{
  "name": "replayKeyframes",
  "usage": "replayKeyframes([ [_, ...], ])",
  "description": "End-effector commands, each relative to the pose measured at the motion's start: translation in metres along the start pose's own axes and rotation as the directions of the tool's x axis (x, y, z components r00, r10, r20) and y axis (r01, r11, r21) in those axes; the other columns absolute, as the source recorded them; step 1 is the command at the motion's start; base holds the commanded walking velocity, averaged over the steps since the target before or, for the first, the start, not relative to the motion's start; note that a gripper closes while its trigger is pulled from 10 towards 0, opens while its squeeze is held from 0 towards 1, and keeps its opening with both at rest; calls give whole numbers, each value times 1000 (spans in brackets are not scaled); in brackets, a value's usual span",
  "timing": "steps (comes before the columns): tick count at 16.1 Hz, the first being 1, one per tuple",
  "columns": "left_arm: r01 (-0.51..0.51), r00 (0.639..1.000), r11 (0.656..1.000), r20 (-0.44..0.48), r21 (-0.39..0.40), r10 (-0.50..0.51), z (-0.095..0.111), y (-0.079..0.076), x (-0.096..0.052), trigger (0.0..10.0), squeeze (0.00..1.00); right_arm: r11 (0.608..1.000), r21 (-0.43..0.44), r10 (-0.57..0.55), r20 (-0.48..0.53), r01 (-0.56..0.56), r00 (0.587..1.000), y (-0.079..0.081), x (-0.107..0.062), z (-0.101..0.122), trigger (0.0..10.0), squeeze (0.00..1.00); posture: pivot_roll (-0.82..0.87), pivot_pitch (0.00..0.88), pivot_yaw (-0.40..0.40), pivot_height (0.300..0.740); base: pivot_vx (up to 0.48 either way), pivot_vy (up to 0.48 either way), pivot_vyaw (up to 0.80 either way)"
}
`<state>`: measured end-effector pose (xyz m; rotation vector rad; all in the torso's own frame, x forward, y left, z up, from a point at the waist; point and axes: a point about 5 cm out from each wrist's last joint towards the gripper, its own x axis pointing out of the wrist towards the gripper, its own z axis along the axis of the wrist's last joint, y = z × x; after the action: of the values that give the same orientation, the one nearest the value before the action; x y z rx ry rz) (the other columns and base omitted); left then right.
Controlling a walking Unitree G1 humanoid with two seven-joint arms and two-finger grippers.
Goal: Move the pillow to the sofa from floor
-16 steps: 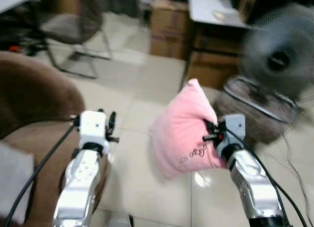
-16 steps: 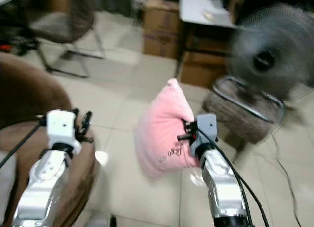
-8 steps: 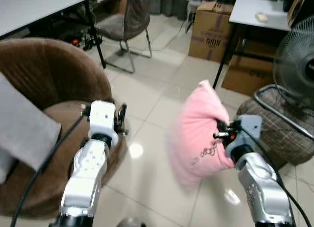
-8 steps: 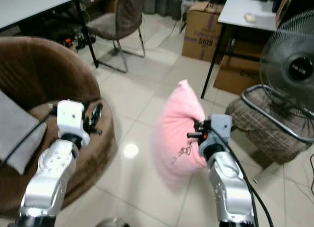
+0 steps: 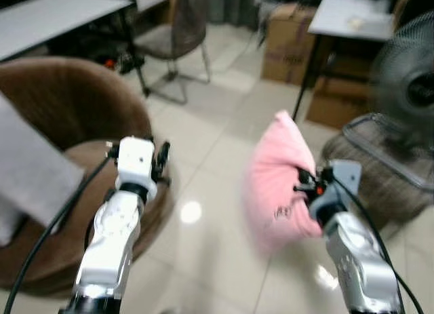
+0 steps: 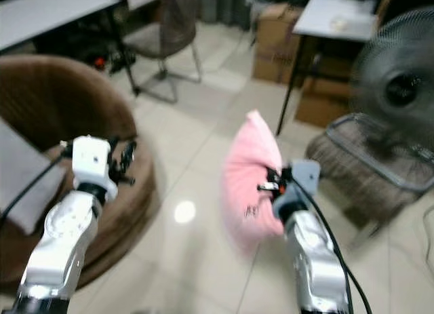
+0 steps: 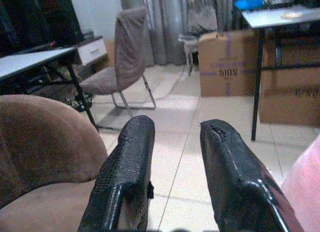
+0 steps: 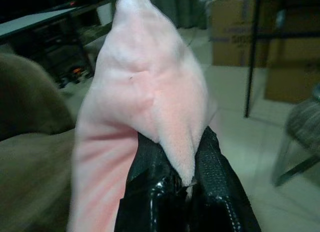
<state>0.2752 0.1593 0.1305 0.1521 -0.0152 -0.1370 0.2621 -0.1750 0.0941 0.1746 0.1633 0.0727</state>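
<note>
Pink pillow [image 5: 279,182] held upright above the floor [image 5: 203,158]
Right end effector [image 8: 176,178] pinches its plush edge, long axis vertical; left end effector [image 7: 176,157] gapes empty beside the brown sofa [image 5: 64,104].

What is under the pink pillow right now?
Bare glossy tiled floor lies below the soft pink pillow, which hangs in the right gripper. The patch directly behind its lower edge is hidden.

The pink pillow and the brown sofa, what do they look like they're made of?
Pink pillow: soft plush fabric, probably fleece; it bunches and creases where the right gripper pinches it.
Brown sofa: matte, velvety upholstery, perhaps velour or corduroy; faint ribbing, no shine.
</note>
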Motion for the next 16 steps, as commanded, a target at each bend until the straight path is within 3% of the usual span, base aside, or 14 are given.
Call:
replayKeyframes([
  [1, 3, 1000, 1000, 0, 2, -3, 0, 1, 1, 10000, 137, 1000, -2, -25, 72, 25, 997, -4, 0, 17, 10000, 0, 92, 0, 37, 740, 345, 0, 0],
  [16, -17, 1000, 1000, -1, 3, 17, -3, 8, 0, 10000, 145, 997, -48, -49, 82, 53, 995, -6, 5, 17, 10000, 0, 97, 0, 31, 740, 384, 0, 0],
])
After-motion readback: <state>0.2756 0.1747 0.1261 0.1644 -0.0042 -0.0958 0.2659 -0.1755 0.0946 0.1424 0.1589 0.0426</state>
